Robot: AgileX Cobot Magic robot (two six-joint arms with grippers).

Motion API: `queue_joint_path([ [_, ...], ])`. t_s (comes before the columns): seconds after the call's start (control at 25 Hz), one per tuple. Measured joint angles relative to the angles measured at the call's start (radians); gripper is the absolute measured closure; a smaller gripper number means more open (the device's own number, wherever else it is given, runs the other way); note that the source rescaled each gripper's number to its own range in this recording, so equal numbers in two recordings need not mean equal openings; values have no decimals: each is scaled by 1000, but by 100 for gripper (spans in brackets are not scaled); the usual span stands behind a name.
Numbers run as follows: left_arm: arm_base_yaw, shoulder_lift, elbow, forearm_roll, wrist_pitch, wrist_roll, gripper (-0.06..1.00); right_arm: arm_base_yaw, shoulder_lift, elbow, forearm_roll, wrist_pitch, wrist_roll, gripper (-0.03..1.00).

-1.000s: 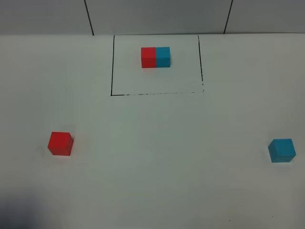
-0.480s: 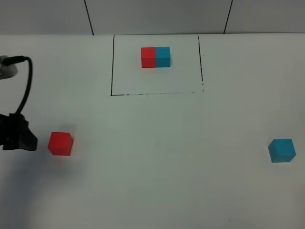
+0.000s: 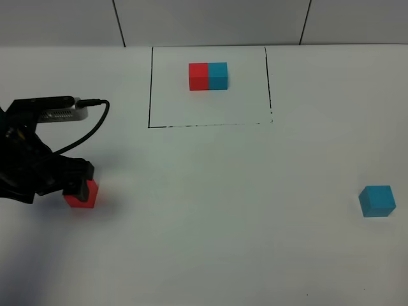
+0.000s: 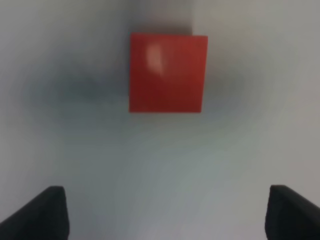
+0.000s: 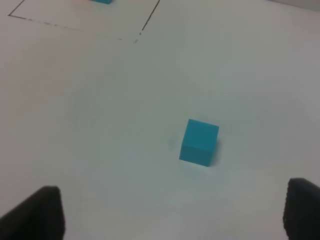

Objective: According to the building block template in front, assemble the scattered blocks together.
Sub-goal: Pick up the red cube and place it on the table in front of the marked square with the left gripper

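The template (image 3: 208,76), a red and a cyan cube joined, sits at the back inside a thin black drawn rectangle (image 3: 150,89). The loose red cube (image 3: 83,196) lies at the left front. My left gripper (image 3: 75,182) hovers right over it, partly covering it. In the left wrist view the red cube (image 4: 168,73) lies ahead of the open left gripper (image 4: 170,215), apart from both fingertips (image 4: 50,212). The loose cyan cube (image 3: 377,201) lies at the right front. In the right wrist view it (image 5: 199,142) lies ahead of the open, empty right gripper (image 5: 170,212).
The white table (image 3: 223,210) stretches between the two loose cubes. A grey wall (image 3: 210,19) with dark seams runs along the table's back edge. The left arm's cable (image 3: 95,124) loops above the red cube. The rectangle's corner (image 5: 137,37) shows in the right wrist view.
My left arm has come in from the left edge and moved right until its gripper is over the red cube. Both cubes and the template have not moved.
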Motion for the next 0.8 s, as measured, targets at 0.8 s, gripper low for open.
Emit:
queue_joint_path([
  [0.8, -11, 195, -59, 27, -126, -8, 11, 0, 0, 0, 0, 0, 0, -3],
])
